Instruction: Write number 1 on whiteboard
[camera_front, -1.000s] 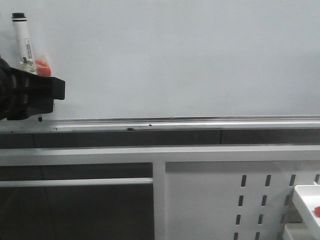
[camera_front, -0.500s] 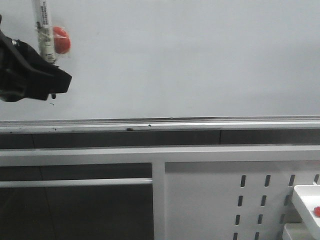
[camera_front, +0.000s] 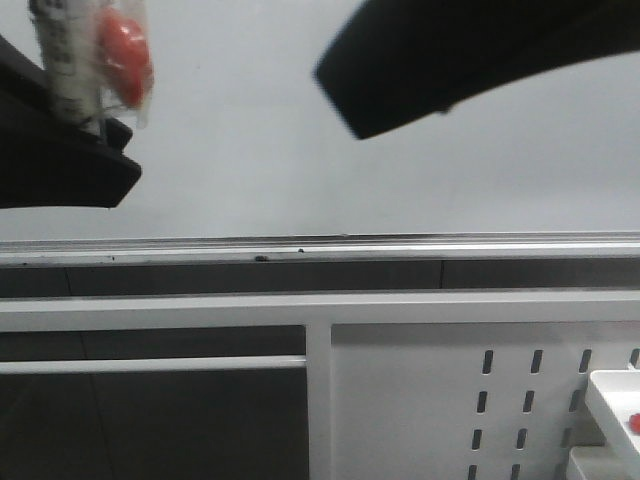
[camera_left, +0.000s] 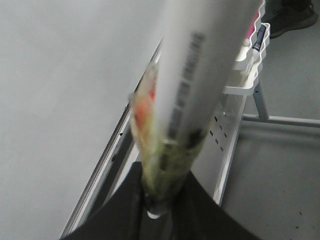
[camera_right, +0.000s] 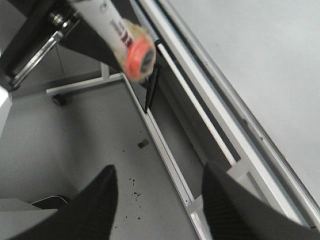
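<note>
The whiteboard (camera_front: 330, 170) is pale grey and fills the upper front view, with a silver rail (camera_front: 400, 246) along its lower edge. No number 1 shows on it. My left gripper (camera_front: 60, 165) is shut on a white marker (camera_front: 65, 60) that has a red-orange piece (camera_front: 125, 55) wrapped to it. It holds the marker upright in front of the board's left side. In the left wrist view the blurred marker (camera_left: 200, 75) rises from the gripper (camera_left: 162, 200). My right gripper (camera_front: 370, 100) hangs at the upper right, open and empty (camera_right: 159, 170); its view shows the marker's orange end (camera_right: 137, 52).
A white perforated metal panel (camera_front: 450, 390) stands below the board at the lower right. A white tray (camera_front: 610, 400) holding a small red thing sits at the far lower right. A white frame bar (camera_front: 150, 310) runs under the rail. The grey floor (camera_right: 90, 135) lies below.
My left gripper has risen with the marker and looms larger. My right gripper has come into the front view from the upper right.
</note>
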